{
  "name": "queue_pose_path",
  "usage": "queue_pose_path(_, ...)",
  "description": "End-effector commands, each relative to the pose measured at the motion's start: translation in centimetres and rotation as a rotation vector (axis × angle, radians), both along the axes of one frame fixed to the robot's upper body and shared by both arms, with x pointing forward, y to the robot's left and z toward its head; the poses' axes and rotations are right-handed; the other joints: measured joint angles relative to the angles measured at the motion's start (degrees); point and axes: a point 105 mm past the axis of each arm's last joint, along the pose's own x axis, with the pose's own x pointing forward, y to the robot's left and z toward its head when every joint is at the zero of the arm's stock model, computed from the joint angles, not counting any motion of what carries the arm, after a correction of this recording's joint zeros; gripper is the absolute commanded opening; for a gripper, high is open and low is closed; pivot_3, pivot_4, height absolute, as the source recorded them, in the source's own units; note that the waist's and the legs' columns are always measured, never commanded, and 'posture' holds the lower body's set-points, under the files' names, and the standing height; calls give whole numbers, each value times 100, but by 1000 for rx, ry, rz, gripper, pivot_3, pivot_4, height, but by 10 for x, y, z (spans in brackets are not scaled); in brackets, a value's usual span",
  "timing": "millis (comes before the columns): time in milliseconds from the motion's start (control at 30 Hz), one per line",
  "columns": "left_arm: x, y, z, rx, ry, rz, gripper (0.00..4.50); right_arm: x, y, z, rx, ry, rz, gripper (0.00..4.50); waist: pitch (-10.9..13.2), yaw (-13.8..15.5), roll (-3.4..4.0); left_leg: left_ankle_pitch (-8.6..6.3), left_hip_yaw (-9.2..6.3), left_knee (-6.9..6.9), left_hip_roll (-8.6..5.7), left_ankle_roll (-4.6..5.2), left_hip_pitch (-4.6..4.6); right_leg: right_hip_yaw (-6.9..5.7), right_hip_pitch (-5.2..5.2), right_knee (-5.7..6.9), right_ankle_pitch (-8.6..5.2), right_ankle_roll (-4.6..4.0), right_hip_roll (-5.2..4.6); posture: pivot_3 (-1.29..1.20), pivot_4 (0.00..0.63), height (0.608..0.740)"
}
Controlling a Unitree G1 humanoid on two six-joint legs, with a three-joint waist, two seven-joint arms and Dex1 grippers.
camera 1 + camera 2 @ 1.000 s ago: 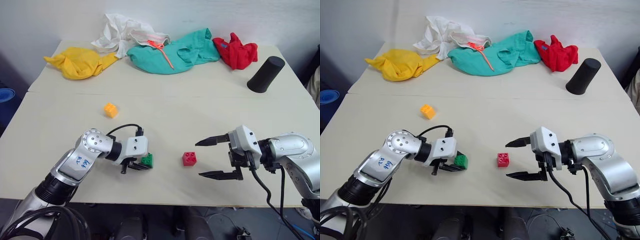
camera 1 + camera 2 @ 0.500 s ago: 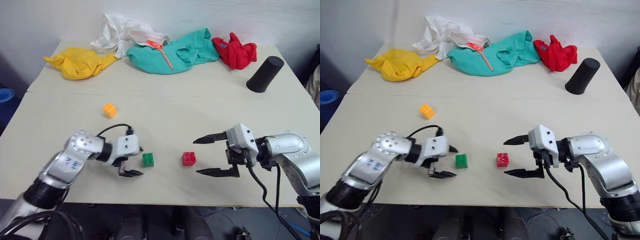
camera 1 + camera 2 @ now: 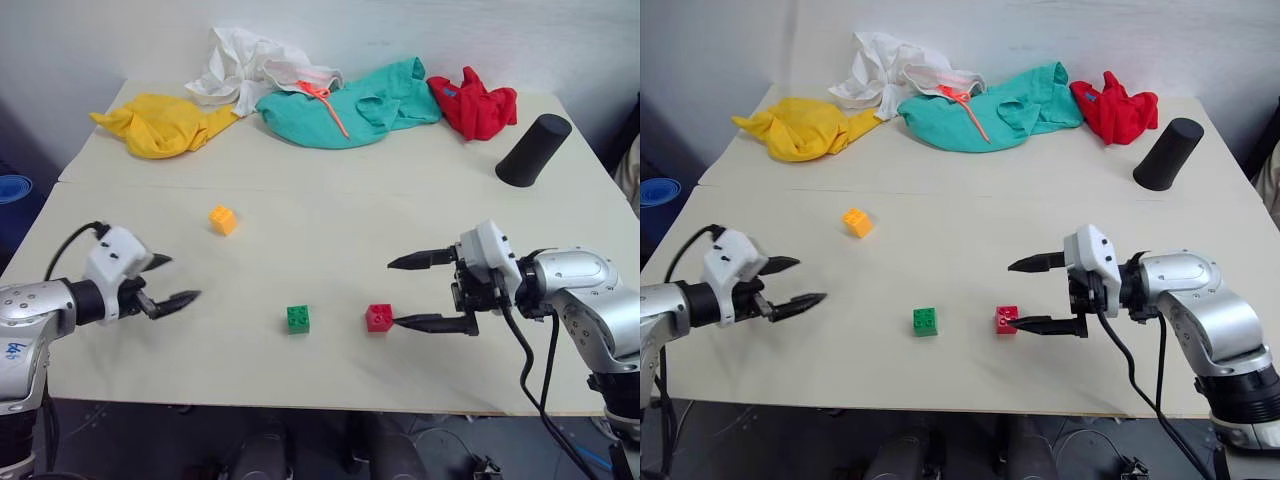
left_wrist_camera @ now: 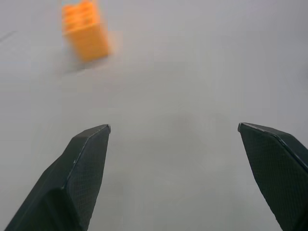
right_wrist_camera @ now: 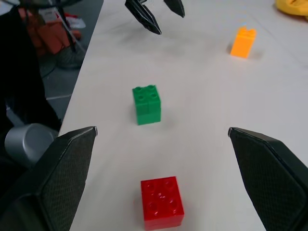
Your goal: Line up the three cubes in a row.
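Note:
Three cubes lie apart on the cream table [image 3: 330,190]. The green cube [image 3: 298,319] and the red cube [image 3: 379,317] sit side by side near the front edge, a small gap between them. The orange-yellow cube [image 3: 222,219] rests farther back and to the left. My left gripper [image 3: 172,280] is open and empty at the left, well away from the green cube, with the orange-yellow cube [image 4: 85,30] ahead of it. My right gripper [image 3: 408,293] is open just right of the red cube [image 5: 162,202], one fingertip close beside it, and it faces the green cube [image 5: 147,104].
A yellow cloth [image 3: 160,122], a white cloth [image 3: 245,65], a teal cloth [image 3: 350,102] and a red cloth [image 3: 474,104] lie along the table's back. A black cylinder [image 3: 532,149] stands at the back right. A blue object [image 3: 12,187] sits off the table's left side.
My left gripper let go of the green cube, opened and swung far to the left. The green cube now stands free beside the red one. My right gripper crept slightly closer to the red cube.

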Motion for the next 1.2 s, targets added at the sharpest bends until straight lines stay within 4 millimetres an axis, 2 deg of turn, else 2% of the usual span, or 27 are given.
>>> queue_pose_path(33, 10, 0, 8, -2, -63, 55, 4480, 0, 1, 17, 45, -39, -1, 4500, -3, 19, -5, 0, 0, 0, 0, 0, -2, -1, 0, 0, 0, 0, 0, 0, 150, 740)
queue_pose_path(167, 33, 0, 13, -26, -98, 83, 4480, 5, -2, 23, 53, -50, -18, 4500, -6, 44, -10, 0, -2, 1, -2, -1, -2, -4, 0, -2, 0, 0, -1, 0, 150, 740)
queue_pose_path(267, 58, -12, 20, -42, -124, 40, 4480, 8, -3, 25, 55, -56, -29, 4500, -7, 48, -12, 0, -1, 0, -4, -1, -3, -7, 0, 1, 1, 0, 1, 0, 150, 740)
queue_pose_path(367, 83, -25, 17, -15, -120, 8, 4480, 7, -2, 24, 51, -61, -30, 4500, -8, 39, -13, 0, 4, 0, -5, -1, -3, -9, 0, 0, 1, 2, 13, 0, 150, 740)
queue_pose_path(533, 118, -33, 9, -22, -94, 50, 4480, 3, -2, 21, 50, -67, -42, 4500, -9, 30, -15, 1, 14, 0, -5, -1, -3, -28, -4, 4, 2, 4, 31, 0, 150, 740)
queue_pose_path(667, 137, -38, 9, -43, -100, 87, 4480, 3, -2, 21, 54, -75, -59, 4500, -9, 22, -17, 1, 16, 1, -6, -1, -3, -53, -5, 6, 3, 5, 35, 0, 150, 740)
queue_pose_path(767, 144, -41, 9, -98, -86, 100, 4480, 3, -2, 21, 58, -83, -72, 4500, -9, 27, -17, 1, 14, 1, -6, -1, -5, -58, -6, 6, 3, 5, 33, 0, 150, 740)
queue_pose_path(1067, 136, -38, 7, -165, -35, 54, 1684, 4, -2, 20, 59, -87, -83, 4500, -9, 24, -18, 2, 12, 3, -7, -1, -7, -62, -6, 6, 3, 5, 34, 0, 150, 740)
queue_pose_path(1100, 135, -38, 7, -164, -33, 50, 1510, 4, -1, 19, 58, -88, -82, 4500, -9, 23, -18, 2, 12, 3, -7, -1, -7, -62, -6, 6, 3, 5, 34, 0, 150, 740)
queue_pose_path(1200, 128, -42, 12, -152, -32, -13, 1548, 6, 0, 19, 52, -90, -73, 4500, -9, 14, -18, 2, 12, 3, -5, -1, -6, -62, -6, 6, 3, 5, 34, 0, 150, 740)
